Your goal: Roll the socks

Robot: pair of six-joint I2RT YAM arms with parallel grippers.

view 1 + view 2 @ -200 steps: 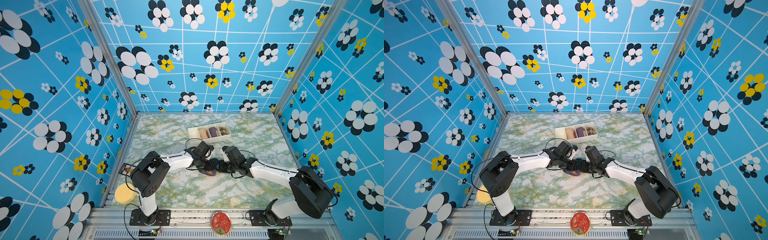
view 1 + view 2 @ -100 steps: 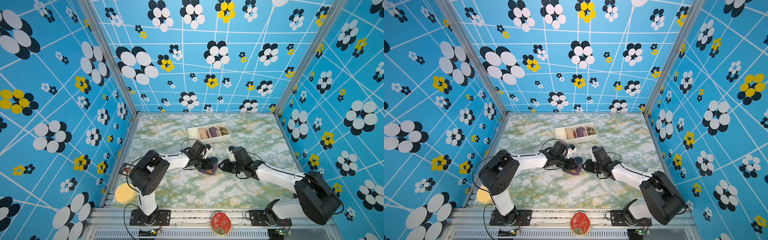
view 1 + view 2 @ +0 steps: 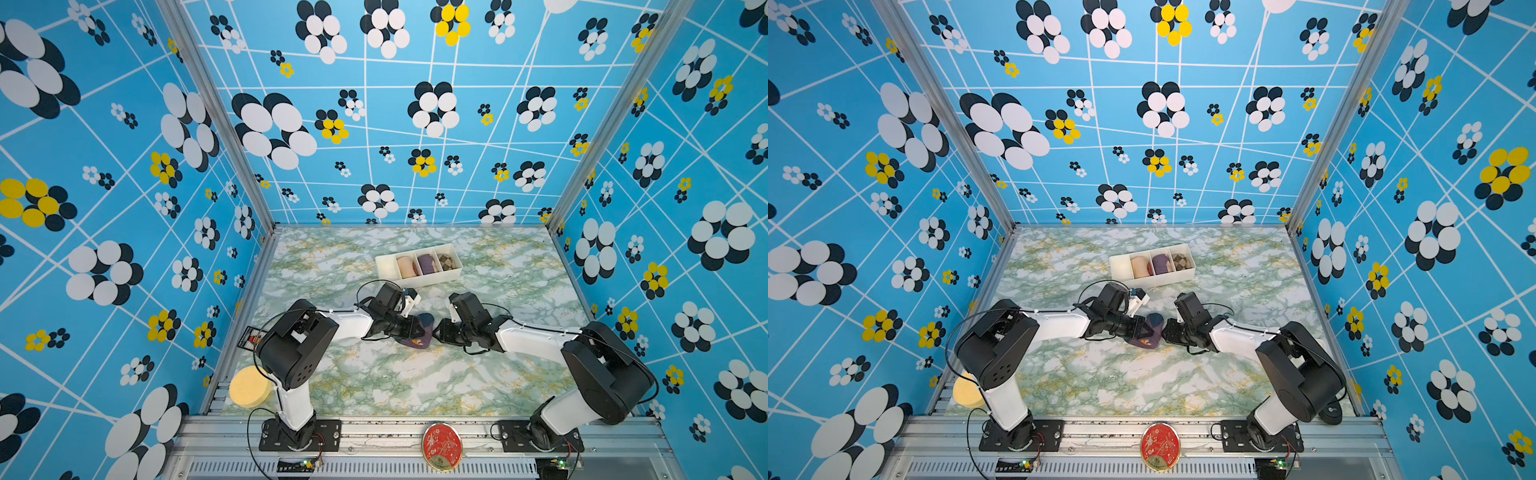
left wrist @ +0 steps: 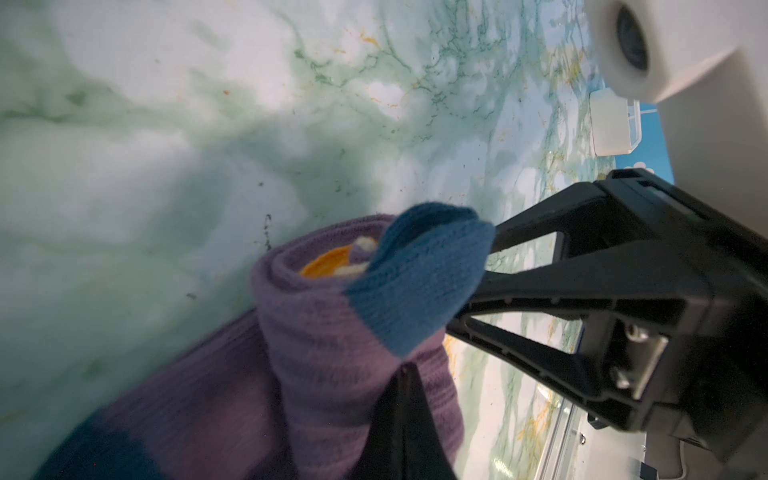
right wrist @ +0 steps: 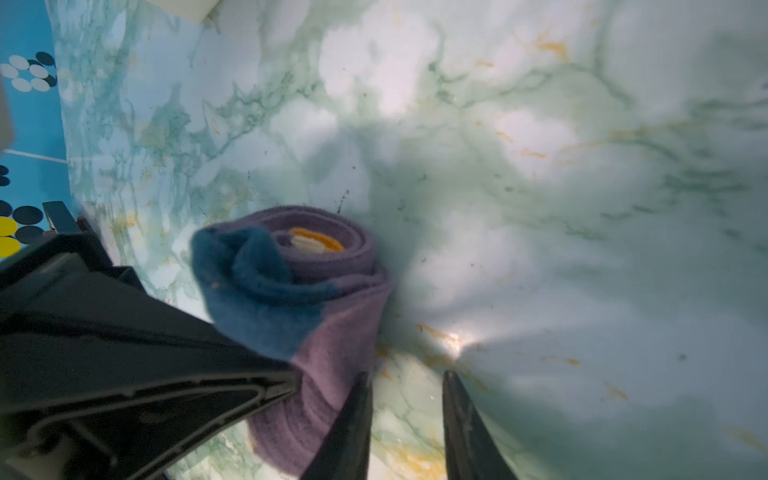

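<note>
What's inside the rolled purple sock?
The socks coil around an orange-yellow cuff with a white bit beside it. The blue toe covers part of the core; deeper layers are hidden.

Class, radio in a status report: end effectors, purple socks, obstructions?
Left end effector shut on the socks. Right end effector partly open, beside them. Socks rolled, toe flap loose. Tray behind, apart.

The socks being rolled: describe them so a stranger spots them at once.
On the marbled table, near the white tray, look between the left tool and right tool. The socks sit there as a purple roll. Unlike the tray's purple roll, they show a teal-blue toe and orange core.
</note>
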